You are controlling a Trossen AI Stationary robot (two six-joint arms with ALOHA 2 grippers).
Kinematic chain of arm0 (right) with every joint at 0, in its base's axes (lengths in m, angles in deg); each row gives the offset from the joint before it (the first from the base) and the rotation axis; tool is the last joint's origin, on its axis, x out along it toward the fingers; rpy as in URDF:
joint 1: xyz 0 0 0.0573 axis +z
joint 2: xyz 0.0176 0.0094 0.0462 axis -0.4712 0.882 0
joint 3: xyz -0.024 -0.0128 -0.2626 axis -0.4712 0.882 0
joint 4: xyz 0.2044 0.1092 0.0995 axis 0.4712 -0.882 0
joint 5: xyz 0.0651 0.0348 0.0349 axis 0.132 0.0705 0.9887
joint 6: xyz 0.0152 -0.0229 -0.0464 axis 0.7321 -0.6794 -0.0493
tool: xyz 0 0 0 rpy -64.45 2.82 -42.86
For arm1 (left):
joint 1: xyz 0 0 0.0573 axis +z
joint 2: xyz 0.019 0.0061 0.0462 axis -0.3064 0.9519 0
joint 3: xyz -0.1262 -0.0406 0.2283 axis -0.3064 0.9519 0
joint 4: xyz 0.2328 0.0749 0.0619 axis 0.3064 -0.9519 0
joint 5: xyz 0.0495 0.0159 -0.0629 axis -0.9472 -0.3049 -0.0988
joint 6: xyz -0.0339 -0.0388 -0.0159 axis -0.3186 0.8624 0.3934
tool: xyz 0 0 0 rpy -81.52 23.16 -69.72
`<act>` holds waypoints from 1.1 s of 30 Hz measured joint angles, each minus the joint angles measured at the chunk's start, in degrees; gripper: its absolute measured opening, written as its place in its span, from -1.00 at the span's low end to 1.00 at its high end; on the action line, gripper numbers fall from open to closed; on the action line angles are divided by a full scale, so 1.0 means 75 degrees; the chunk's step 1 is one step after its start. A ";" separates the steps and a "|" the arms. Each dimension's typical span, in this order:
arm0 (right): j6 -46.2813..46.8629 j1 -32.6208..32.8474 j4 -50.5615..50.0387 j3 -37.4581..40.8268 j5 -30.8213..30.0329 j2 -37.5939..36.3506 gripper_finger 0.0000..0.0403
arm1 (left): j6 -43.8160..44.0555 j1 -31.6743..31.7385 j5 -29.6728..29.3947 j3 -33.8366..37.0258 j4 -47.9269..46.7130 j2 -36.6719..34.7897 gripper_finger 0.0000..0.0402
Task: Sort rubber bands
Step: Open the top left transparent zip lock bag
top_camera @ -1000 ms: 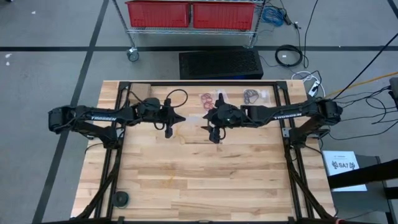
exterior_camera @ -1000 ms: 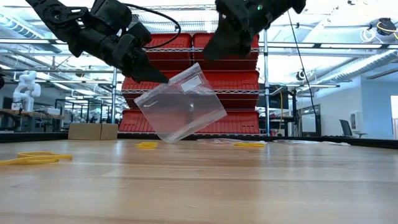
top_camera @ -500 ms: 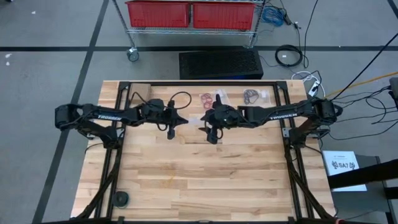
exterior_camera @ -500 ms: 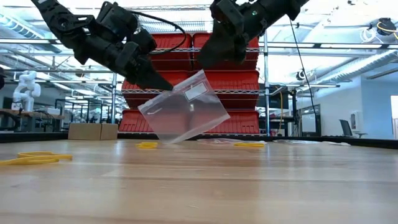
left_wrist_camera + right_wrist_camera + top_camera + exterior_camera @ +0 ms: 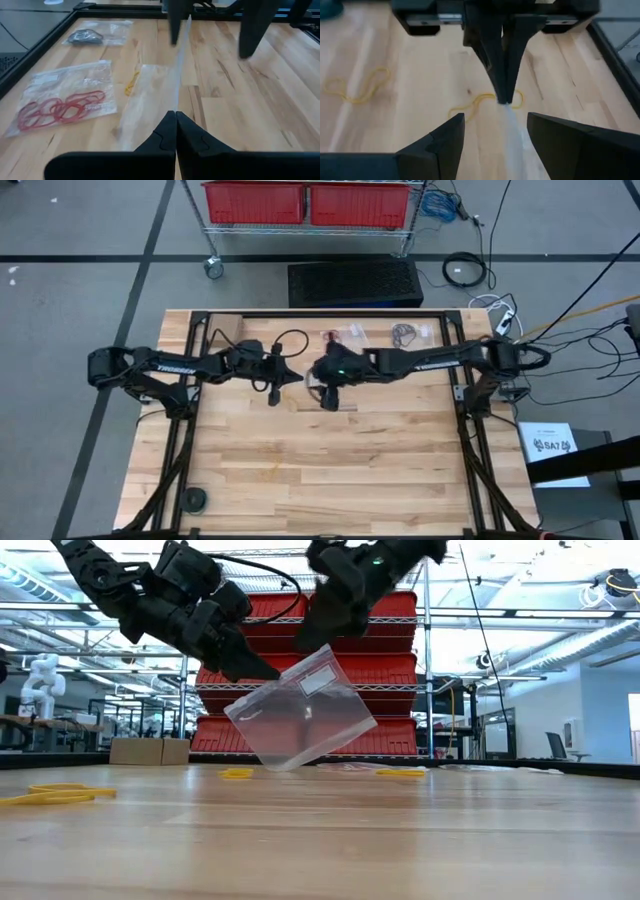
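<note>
Now the left gripper [image 5: 268,671] has its fingers pressed together on the top edge of a clear plastic bag [image 5: 300,712], which hangs tilted above the wooden surface [image 5: 330,460] with one lower corner close to the wood; whether that corner touches is hard to judge in the low view. The right gripper [image 5: 495,131] is at the opposite side of the bag, its fingers spread wide with the bag's edge running between them and touching neither. In the high view the two grippers face each other, the left gripper [image 5: 290,374] just beside the bag and the right gripper [image 5: 318,385] close on its other side.

Yellow rubber bands [image 5: 482,101] lie loose on the surface under the bag, with another yellow band [image 5: 356,86] farther off from it. Beyond the bag, toward the far edge of the surface, a flat bag of red bands [image 5: 62,106] lies near a smaller bag of dark bands [image 5: 87,35]. In the low view, more yellow bands [image 5: 55,794] rest well to the side of the hanging bag.
</note>
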 joint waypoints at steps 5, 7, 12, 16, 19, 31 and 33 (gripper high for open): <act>-0.0262 -0.0135 -0.2007 -0.1832 0.0007 0.1070 0.03 | -0.0004 -0.0025 0.0009 0.0000 -0.0020 0.0000 -0.99; -0.0262 -0.0198 -0.2671 -0.2522 0.0002 0.1468 0.03 | -0.0005 -0.0025 0.0009 -0.0003 -0.0051 0.0000 -0.99; -0.0294 -0.0394 -0.4172 -0.3775 0.0009 0.2223 -0.05 | -0.0012 -0.0025 0.0008 -0.0003 -0.0046 0.0000 -0.99; -0.0291 -0.0532 -0.4778 -0.4119 0.0010 0.2622 -0.33 | -0.0023 -0.0025 0.0006 -0.0003 -0.0043 0.0000 -0.99; -0.0327 -0.0541 -0.4856 -0.4157 0.0004 0.2690 -0.65 | -0.0130 -0.0025 -0.0089 -0.0003 -0.0043 0.0000 -0.99; -0.0027 -0.0185 -0.5032 -0.4163 -0.0476 0.2282 -1.00 | -0.0140 -0.0096 -0.0909 0.0000 0.0066 -0.0101 -0.73; 0.0026 -0.0072 -0.5008 -0.4156 -0.0481 0.2273 -1.00 | -0.0140 -0.0163 -0.0909 0.0000 0.0178 -0.0171 -0.62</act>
